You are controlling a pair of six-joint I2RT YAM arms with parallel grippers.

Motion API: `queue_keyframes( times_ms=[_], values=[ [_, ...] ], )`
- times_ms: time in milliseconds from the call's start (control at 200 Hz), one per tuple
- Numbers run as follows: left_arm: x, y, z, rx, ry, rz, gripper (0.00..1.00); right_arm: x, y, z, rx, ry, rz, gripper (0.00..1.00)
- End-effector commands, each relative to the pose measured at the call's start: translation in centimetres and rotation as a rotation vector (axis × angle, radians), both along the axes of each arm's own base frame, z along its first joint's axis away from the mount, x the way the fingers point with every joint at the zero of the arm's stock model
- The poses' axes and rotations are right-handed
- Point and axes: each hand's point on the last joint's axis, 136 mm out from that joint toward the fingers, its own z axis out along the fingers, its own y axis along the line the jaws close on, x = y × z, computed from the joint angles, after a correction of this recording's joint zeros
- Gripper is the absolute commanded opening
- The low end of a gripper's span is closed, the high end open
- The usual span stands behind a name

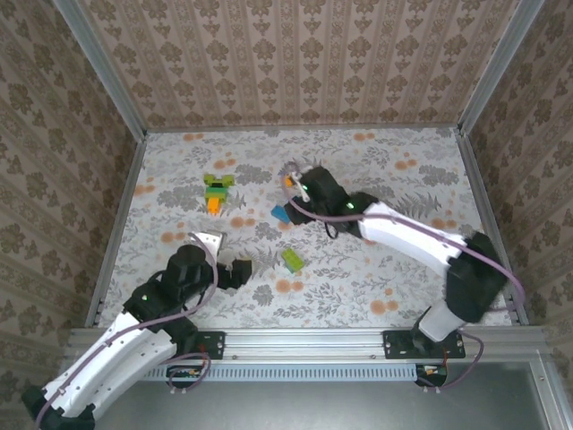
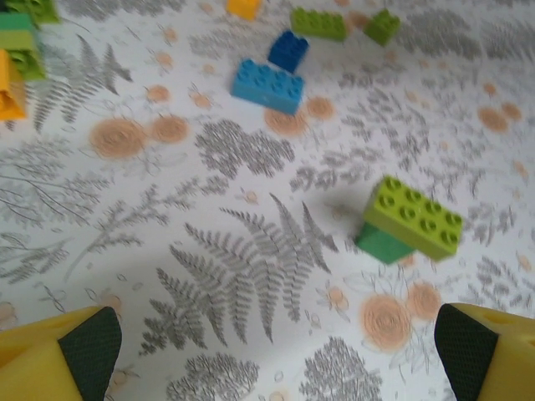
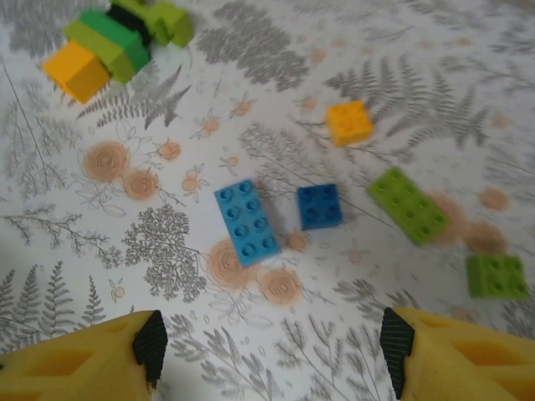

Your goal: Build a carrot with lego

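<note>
Carrot (image 3: 109,42) lies flat on the surface (image 3: 468,83), probably awaiting more bricks, while the left pincer (image 2: 276,355) and right pincer (image 3: 273,347) hover spread and empty above loose lego (image 3: 246,222).

Robot lab cell: aluminium frame (image 1: 313,339), wallpapered panel walls (image 1: 304,63), floral tabletop (image 1: 358,279).

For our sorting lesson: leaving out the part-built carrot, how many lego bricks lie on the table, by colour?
Blue: 2, light blue brick, dark blue brick
Orange: 1, orange brick
Green: 4, long lime brick, small green brick, stacked lime brick on a darker green brick
Total: 7
</note>
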Motion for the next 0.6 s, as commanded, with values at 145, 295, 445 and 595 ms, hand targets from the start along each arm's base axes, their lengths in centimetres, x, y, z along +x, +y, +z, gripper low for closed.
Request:
queue_keyframes(
  times_ms=[145, 295, 445, 595],
  values=[
    [-1.5, -1.0, -1.5, 0.049, 0.005, -0.073, 0.99, 1.0, 3.0, -6.4, -0.342, 0.321, 0.284, 0.68],
    [-1.7, -1.6, -1.8, 0.071, -0.005, -0.100, 0.99, 2.7, 3.9, -8.2, -0.346, 0.391, 0.317, 0.67],
    [-1.6, -1.7, -1.9, 0.081, -0.009, -0.103, 1.00, 3.9, 3.6, -10.5, -0.326, 0.453, 0.307, 0.66],
    [-1.6, -1.6, -1.9, 0.086, -0.011, -0.100, 1.00, 4.1, 3.1, -11.9, -0.323, 0.492, 0.309, 0.65]
  ],
)
